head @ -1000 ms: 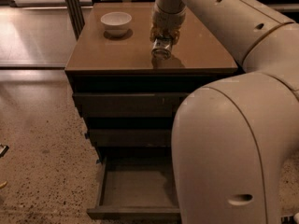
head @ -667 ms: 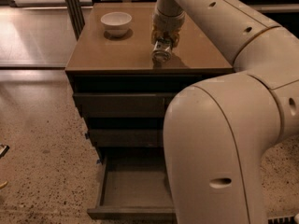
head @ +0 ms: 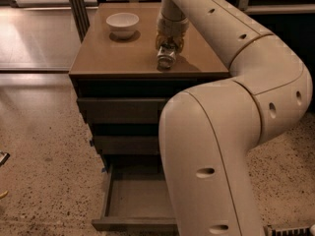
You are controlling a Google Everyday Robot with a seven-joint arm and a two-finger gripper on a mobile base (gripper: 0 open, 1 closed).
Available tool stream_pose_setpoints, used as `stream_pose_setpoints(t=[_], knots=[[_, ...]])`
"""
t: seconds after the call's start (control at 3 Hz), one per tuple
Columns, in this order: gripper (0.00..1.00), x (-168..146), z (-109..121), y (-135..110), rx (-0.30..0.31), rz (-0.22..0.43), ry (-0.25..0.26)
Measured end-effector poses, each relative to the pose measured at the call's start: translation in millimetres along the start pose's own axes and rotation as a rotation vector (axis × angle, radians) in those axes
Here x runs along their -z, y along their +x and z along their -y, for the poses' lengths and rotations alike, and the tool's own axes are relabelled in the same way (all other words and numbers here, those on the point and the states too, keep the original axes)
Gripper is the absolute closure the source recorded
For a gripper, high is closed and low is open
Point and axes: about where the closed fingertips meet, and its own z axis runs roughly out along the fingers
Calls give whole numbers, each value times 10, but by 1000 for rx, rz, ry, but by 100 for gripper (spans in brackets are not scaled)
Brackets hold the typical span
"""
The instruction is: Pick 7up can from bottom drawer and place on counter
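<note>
The 7up can (head: 166, 57) is a small silvery can resting on the tan counter (head: 113, 58) near its front middle. My gripper (head: 169, 44) reaches down from above and sits around the can's upper part, opening. The bottom drawer (head: 133, 203) is pulled open below the two closed drawers, and the part of its inside that I can see holds nothing. My large cream arm hides the drawer's right side.
A white bowl (head: 122, 24) stands on the counter at the back left. A dark post (head: 76, 6) rises behind the cabinet's left corner. Speckled floor (head: 44, 181) lies to the left of the cabinet. My arm's big link fills the lower right.
My arm's near links have shifted left and closer across the view. The gripper and can have moved slightly down and to the left.
</note>
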Motion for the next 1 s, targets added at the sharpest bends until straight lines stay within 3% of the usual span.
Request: stream_pose_setpoints(t=[0.33, 0.67, 1.0], knots=[[13, -41, 10, 8, 0, 14, -5], [0, -21, -12, 29, -5, 14, -26], [0, -20, -13, 30, -5, 14, -27]])
